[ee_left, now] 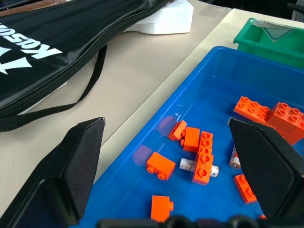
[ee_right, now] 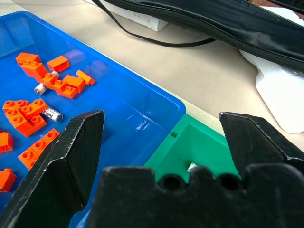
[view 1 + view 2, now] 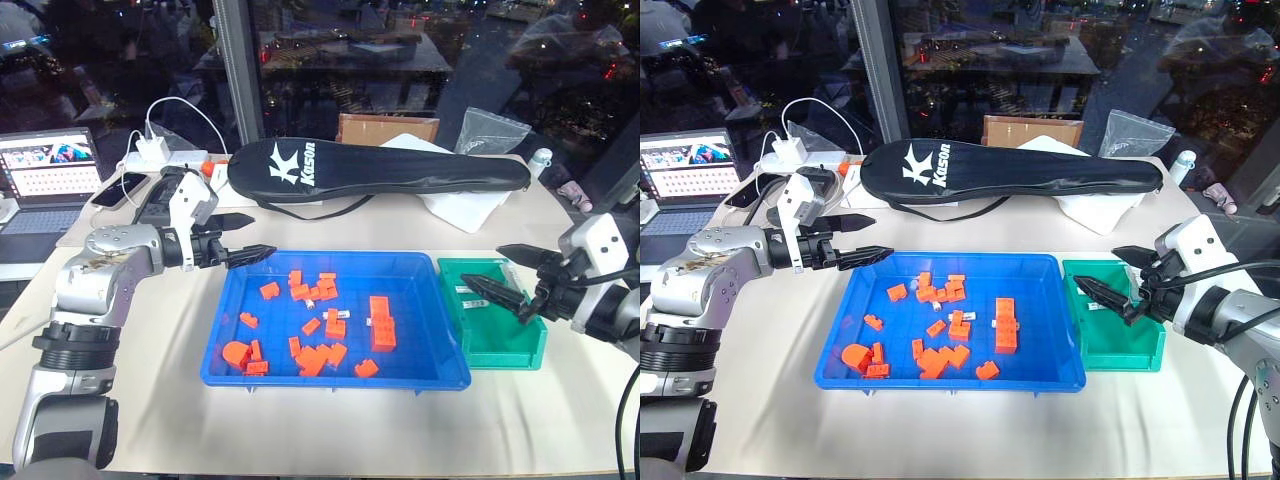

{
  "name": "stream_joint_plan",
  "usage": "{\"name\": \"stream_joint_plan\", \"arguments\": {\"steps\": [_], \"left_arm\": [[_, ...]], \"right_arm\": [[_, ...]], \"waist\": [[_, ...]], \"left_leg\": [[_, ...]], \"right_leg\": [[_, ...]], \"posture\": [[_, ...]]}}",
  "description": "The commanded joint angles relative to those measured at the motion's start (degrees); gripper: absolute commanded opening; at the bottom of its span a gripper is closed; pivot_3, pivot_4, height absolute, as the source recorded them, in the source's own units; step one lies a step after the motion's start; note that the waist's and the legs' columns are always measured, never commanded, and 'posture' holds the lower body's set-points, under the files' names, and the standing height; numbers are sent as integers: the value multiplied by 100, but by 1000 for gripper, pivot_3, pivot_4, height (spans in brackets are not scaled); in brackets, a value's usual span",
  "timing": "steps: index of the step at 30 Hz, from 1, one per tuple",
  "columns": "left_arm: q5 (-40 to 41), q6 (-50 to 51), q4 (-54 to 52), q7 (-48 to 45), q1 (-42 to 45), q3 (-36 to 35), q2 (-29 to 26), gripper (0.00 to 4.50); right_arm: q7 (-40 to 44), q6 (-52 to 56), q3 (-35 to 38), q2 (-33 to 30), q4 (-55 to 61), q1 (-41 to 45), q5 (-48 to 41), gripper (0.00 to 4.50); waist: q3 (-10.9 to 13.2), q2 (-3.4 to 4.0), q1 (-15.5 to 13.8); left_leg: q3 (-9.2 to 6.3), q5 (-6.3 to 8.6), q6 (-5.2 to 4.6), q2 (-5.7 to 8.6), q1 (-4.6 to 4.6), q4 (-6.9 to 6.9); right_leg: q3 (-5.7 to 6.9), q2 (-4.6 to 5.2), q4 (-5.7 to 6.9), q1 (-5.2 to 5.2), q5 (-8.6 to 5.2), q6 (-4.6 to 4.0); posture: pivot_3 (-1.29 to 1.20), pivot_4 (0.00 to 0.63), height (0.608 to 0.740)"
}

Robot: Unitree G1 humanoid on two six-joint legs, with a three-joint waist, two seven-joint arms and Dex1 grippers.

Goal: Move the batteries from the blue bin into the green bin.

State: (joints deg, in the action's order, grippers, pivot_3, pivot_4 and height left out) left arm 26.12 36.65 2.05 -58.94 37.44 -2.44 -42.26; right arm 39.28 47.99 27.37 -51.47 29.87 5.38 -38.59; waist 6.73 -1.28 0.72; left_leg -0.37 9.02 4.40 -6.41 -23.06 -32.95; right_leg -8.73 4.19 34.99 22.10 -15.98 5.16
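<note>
Silver batteries (image 1: 198,166) are left among orange blocks (image 3: 382,325) in the blue bin (image 3: 225,340), while both grippers, left (image 3: 245,237) and right (image 3: 512,272), are held wide and empty, the right above the green bin (image 3: 530,355), so another pick is judged due.

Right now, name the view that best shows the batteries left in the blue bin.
The left wrist view: one battery lies close and plain among orange blocks in the blue bin. The right wrist view shows two batteries farther off; the eye views show only whitish specks.

Batteries (image 1: 198,166) among blue bin's (image 3: 240,375) blocks.
</note>
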Motion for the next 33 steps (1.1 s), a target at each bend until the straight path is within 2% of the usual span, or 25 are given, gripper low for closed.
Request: {"name": "stream_joint_plan", "arguments": {"steps": [1,5,8,13,17,25,28,33], "left_arm": [[131,36,-160,-260,64,-39,-157,4500],[498,183,-642,-1225,41,209,-519,4500],[288,-149,-818,-1693,15,499,-760,4500],[352,-248,-986,-1955,4,565,-839,4500],[373,-355,-1268,-1983,-160,535,-821,4500],[457,-284,-1491,-1823,-352,389,-791,4500],[505,-246,-1549,-1739,-398,330,-782,4500],[533,-253,-1567,-1709,-422,324,-800,4500]], "right_arm": [[222,-69,-60,-318,157,139,-37,4469],[1044,-45,-1169,-1289,270,748,104,4469],[1681,-395,-2372,-1715,94,1508,646,4469],[2176,-598,-3560,-1392,-235,2529,1147,4469],[2295,-791,-4475,-764,-518,3002,1728,4469],[2453,-1125,-5108,-295,-1043,2829,2396,4469],[2422,-1023,-5098,-95,-1130,2775,2465,4469],[2550,-1220,-5208,-106,-1245,2704,2790,4469]], "waist": [[0,0,-1],[-1,12,43],[-3,13,46],[-2,12,30],[-3,12,18],[-4,13,-28],[-4,12,-5],[-5,12,-11]], "left_leg": [[0,0,0,0,0,0],[0,0,0,1,0,3],[0,1,-1,0,13,11],[0,1,0,0,3,6],[0,1,0,0,-3,4],[0,1,-1,0,-11,-3],[0,1,-1,0,-9,-2],[0,1,-1,0,-9,-2]], "right_leg": [[0,0,0,0,0,0],[-2,0,1,8,-1,0],[0,0,-1,2,-14,4],[0,1,0,11,-16,4],[0,1,0,14,-16,4],[1,-2,2,13,-15,2],[1,-4,4,13,-15,2],[0,-4,4,12,-15,2]], "posture": [[0,150,737],[0,150,737],[0,150,737],[0,150,737],[0,150,737],[0,150,737],[0,150,737],[0,150,737]]}}
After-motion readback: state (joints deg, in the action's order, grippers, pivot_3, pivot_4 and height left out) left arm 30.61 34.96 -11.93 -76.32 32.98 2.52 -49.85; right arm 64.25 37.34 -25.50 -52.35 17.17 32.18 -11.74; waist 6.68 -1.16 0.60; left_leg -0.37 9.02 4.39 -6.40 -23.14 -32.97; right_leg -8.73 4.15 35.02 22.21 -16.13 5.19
